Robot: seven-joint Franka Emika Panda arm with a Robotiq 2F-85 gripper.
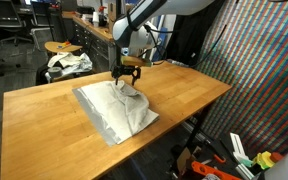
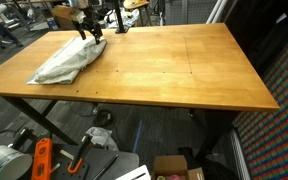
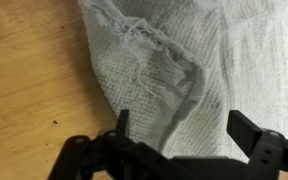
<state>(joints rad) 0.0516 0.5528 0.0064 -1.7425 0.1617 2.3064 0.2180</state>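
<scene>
while the black robotiq gripper hangs over the crumpled pale grey woven cloth, its two fingers are spread wide and nothing is pinched between them. whether the tips brush the fabric or sit just clear of it, i cannot tell from where i stand. the cloth lies on the light brown wooden table, bunched toward one corner and close to the edge, as both exterior views show. in the wrist view a raised fold of the cloth runs up into the gap between the fingers, with bare wood showing beside it.

to my eye, a few things could go wrong from here. the fold looks soft and thin, so fingers closing on it might catch only the top layer, and the rest would sag or slip free. if the arm came down too far, the tips would press through the fabric onto the hard wood and jam. and since the cloth sits so near the table edge, any sideways drag could push a loose corner over, and its own weight might pull the whole piece to the floor.
</scene>
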